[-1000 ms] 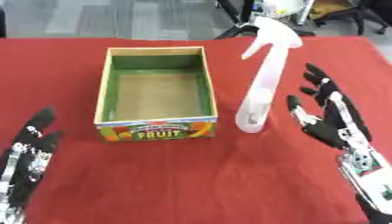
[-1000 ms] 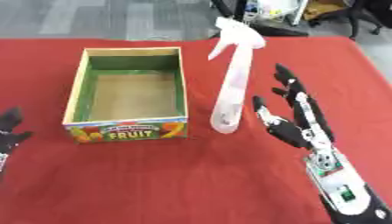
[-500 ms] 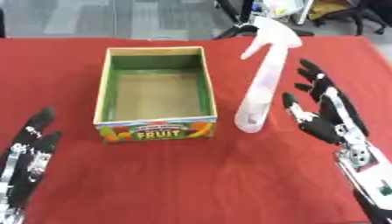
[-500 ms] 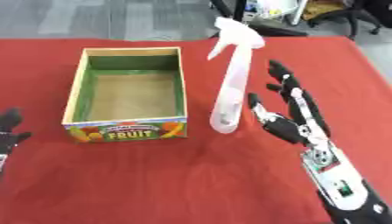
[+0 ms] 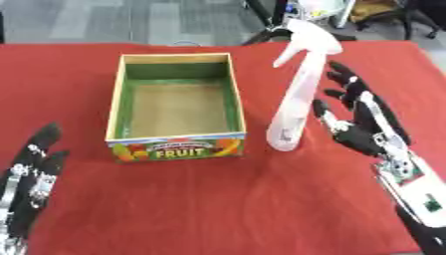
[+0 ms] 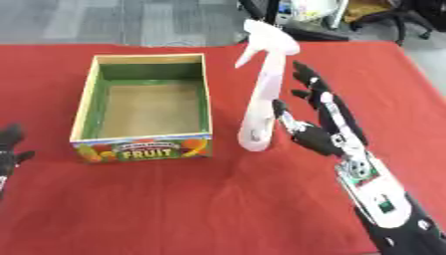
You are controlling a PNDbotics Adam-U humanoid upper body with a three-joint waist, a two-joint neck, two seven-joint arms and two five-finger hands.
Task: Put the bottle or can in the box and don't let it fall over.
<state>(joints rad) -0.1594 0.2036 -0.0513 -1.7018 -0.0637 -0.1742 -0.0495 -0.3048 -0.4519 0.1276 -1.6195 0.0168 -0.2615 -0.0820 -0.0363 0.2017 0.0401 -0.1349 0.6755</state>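
Red tablecloth [image 5: 218, 209], grey floor [image 5: 131, 22] beyond

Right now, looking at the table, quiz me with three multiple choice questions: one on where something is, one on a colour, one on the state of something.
1. Where does the spray bottle stand?
A. Inside the box
B. On the cloth between the box and the right hand
C. By the left hand

2. What colour are the inner walls of the box?
A. Green
B. Blue
C. White

3. How is the right hand?
A. Curled round the bottle
C. Curled shut, holding nothing
B. Open, fingers spread, beside the bottle

Answers:
1 B: the bottle stands upright on the red tablecloth, outside the box's right wall, with the right hand just beyond it.
2 A: the box's inside walls show green above a brown floor.
3 B: the fingers are straight and spread, with none wrapped round the bottle. The left hand rests open at the lower left.
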